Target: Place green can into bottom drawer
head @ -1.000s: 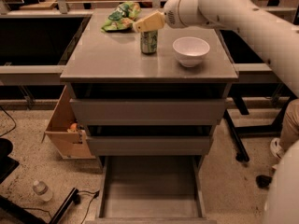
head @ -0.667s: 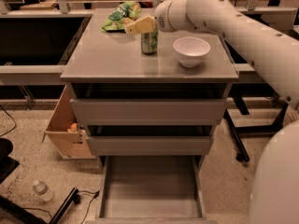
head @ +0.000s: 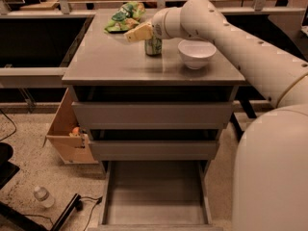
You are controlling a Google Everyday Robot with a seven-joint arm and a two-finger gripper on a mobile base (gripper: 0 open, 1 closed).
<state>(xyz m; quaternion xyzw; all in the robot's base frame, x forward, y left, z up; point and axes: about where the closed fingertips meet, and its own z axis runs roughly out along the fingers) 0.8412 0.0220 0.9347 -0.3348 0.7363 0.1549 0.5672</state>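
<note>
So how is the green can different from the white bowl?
The green can is tall and narrow; the white bowl is low and wide. The can has a green label; the bowl is plain white. The gripper is up by the can's top, not at the bowl. Both stand upright, side by side, on the cabinet top.

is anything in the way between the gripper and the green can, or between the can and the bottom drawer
Nothing visible. The gripper sits right at the top of the green can; the bowl stands apart beside it. The bottom drawer is pulled open below.
</note>
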